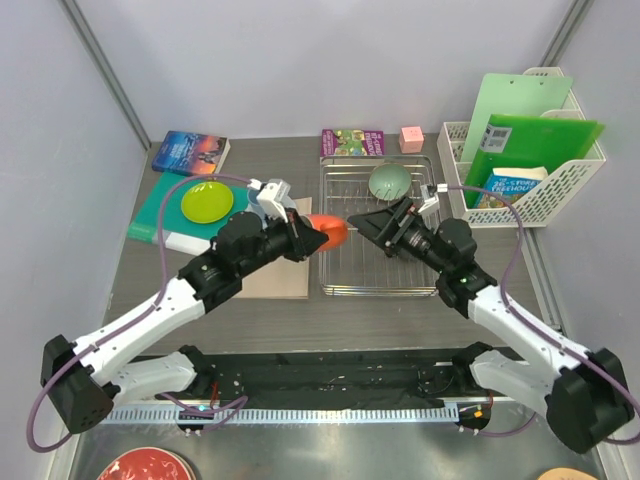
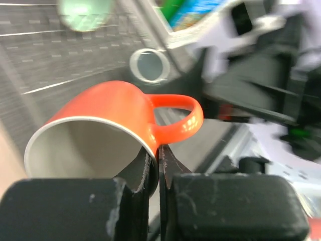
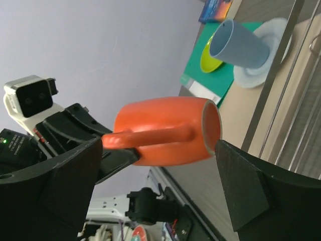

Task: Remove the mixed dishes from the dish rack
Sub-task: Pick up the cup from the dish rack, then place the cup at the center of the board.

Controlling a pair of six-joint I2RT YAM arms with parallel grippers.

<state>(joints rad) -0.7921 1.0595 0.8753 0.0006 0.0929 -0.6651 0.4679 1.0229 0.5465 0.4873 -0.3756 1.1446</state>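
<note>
Left tool (image 1: 312,236) is clamped tight on the mug (image 1: 331,232). Its fingers (image 2: 145,173) pinch the wall at the rim right beside the handle (image 2: 178,118), one inside and one outside. The mug is off the table (image 1: 280,320), lying on its side at the 9 o'clock edge of the rack (image 1: 380,290). Its mouth faces back at the left wrist and the handle points toward the right arm.

Right tool (image 1: 372,222) is over the middle of the rack, jaws spread wide. In its own wrist view the fingers (image 3: 251,191) sit either side of the mug without squeezing it. Can't tell if a tip touches the rim. It's holding nothing.

The bowl (image 1: 389,180) is in the rack at the 12 o'clock end, not the only dish in there.

The lime plate (image 1: 207,202) is flat on the green mat (image 1: 150,215), at about 9–10 o'clock from the rack. The right wrist view shows the cup (image 3: 238,44) upright on the white plate (image 3: 263,57), just beside the lime plate. From above, the left arm covers both.

The white file basket (image 1: 545,190) is at 2 o'clock from the rack, well apart from both tools.
</note>
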